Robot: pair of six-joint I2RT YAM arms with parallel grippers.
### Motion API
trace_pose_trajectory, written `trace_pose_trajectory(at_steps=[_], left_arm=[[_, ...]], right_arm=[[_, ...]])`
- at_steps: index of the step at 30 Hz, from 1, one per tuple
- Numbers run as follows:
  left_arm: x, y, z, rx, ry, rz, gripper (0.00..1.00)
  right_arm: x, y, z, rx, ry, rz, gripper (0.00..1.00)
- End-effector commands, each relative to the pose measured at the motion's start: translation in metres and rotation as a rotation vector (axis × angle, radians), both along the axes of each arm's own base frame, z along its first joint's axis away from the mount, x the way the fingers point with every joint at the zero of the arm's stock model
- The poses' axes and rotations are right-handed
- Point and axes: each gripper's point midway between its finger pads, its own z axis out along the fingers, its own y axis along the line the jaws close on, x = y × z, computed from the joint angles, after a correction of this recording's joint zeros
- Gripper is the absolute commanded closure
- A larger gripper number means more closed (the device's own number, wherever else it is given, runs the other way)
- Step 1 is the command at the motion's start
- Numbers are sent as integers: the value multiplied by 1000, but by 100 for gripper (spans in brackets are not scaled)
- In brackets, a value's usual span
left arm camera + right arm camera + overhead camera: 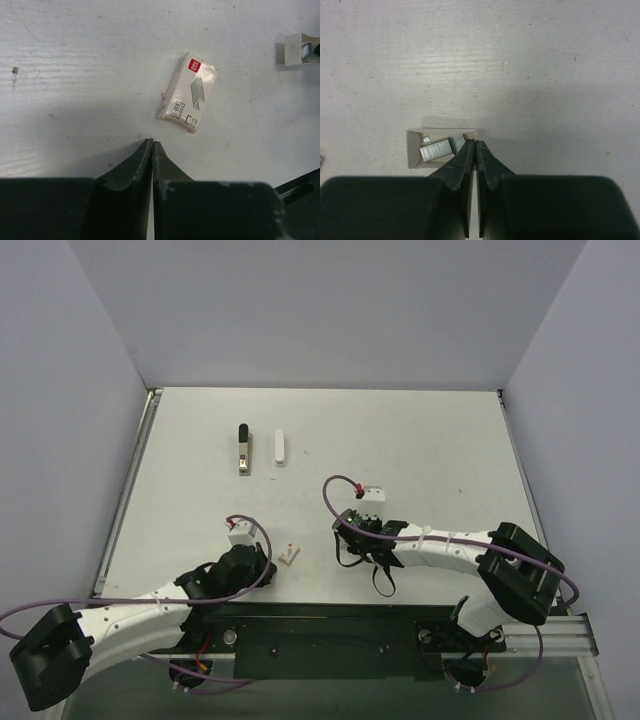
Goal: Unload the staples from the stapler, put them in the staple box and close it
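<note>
The black and metal stapler (243, 448) lies at the far left-middle of the table, out of both wrist views. A small open white tray (414, 149) holding loose blocks of staples (435, 149) lies on the table. My right gripper (475, 143) is shut on the tray's right end. My left gripper (152, 142) is shut and empty, just short of a white staple box (188, 92) with a red logo. In the top view both grippers, left (266, 567) and right (350, 533), are near the front, far from the stapler.
A white oblong piece (280, 447) lies just right of the stapler. The staple box (291, 554) sits between the two grippers. The tray also shows at the upper right of the left wrist view (295, 48). Grey walls enclose the table.
</note>
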Motion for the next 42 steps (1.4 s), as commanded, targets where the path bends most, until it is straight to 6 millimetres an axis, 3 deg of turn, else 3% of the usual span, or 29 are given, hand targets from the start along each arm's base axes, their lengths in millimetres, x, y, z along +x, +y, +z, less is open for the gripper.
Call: trace_pose_trajectory(at_steps=[1,16,26,32,42], left_arm=[[12,-12,10,-36,-38,12,87],[25,-16,-4,29,-22,37,91],[35,-9,-6,61,-27,60,91],[41,-4,-8,52,-25,85,91],[42,-12,-12,35,-10,62,92]], right_arm=[[10,26,11,19,-15,57,100],[10,50,5,-3,21,154,100],[22,86,4,14,6,276,100],[26,100,6,7,-4,340,100],[22,115,3,-14,-5,389,100]])
